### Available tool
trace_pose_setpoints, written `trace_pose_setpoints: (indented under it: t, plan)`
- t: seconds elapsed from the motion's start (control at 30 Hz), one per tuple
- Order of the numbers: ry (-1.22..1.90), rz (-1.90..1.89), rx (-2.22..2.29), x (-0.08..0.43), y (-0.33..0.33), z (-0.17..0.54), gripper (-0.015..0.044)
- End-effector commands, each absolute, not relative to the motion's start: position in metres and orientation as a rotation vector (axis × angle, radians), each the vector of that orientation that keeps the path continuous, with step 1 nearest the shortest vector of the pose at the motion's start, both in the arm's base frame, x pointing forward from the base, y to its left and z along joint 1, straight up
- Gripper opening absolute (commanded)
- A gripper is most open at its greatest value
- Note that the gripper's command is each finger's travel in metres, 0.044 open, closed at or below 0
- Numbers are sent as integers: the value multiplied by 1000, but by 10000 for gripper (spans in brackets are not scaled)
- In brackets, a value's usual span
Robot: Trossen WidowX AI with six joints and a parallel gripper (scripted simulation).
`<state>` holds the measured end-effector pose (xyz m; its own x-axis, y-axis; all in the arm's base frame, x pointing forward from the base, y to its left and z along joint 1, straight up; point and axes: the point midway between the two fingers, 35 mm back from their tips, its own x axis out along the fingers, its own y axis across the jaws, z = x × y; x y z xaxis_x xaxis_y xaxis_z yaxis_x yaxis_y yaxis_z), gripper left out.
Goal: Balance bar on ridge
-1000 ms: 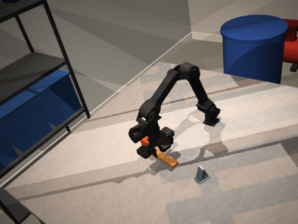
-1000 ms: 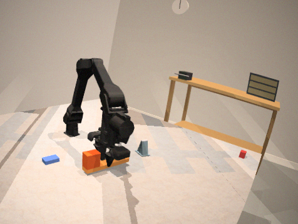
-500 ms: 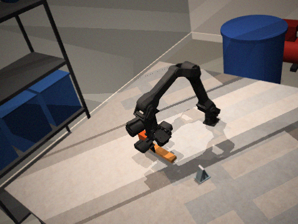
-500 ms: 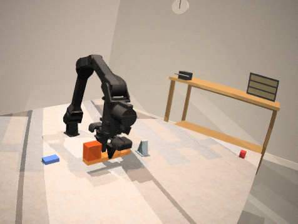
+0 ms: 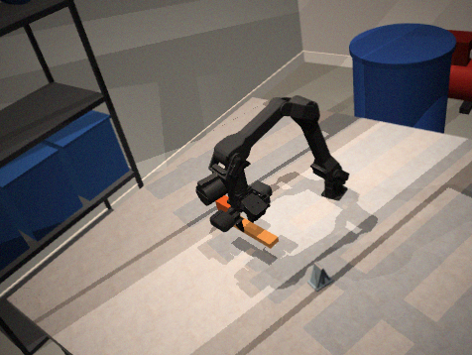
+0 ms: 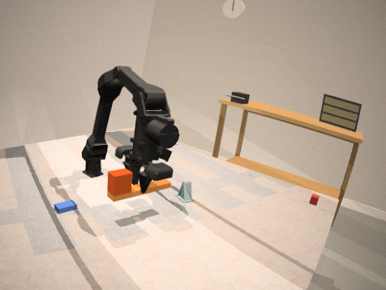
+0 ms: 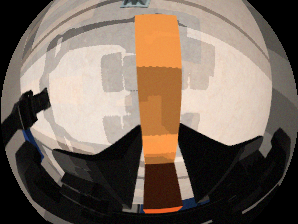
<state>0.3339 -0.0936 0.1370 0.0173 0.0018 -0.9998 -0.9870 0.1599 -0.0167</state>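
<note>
The orange bar (image 5: 260,234) (image 6: 162,186) (image 7: 159,45) carries a red-orange block (image 5: 222,202) (image 6: 119,183) (image 7: 162,186) on one end. My gripper (image 5: 240,224) (image 6: 139,185) (image 7: 158,128) is shut on the bar, near the block, with one finger on each side. The bar is off the table, roughly level, with its shadow apart below it. The small grey ridge (image 5: 318,279) (image 6: 186,191) (image 7: 135,3) stands on the table beyond the bar's plain end, apart from it. The fingers partly hide the bar in the top and exterior views.
A blue block (image 6: 66,206) lies on the table, on the block-end side of the bar. The arm's base (image 5: 334,189) (image 6: 92,167) stands on the table behind the bar. A small red cube (image 6: 314,199) lies far right, near a wooden bench (image 6: 284,113).
</note>
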Motion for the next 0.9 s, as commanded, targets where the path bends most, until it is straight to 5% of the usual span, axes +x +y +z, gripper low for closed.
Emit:
trace_pose_setpoints:
  t: [0.0, 0.87]
  plan:
    - [1262, 1071, -1111, 333, -94, 152, 0]
    - [1094, 1325, -1367, 352, -30, 165, 0]
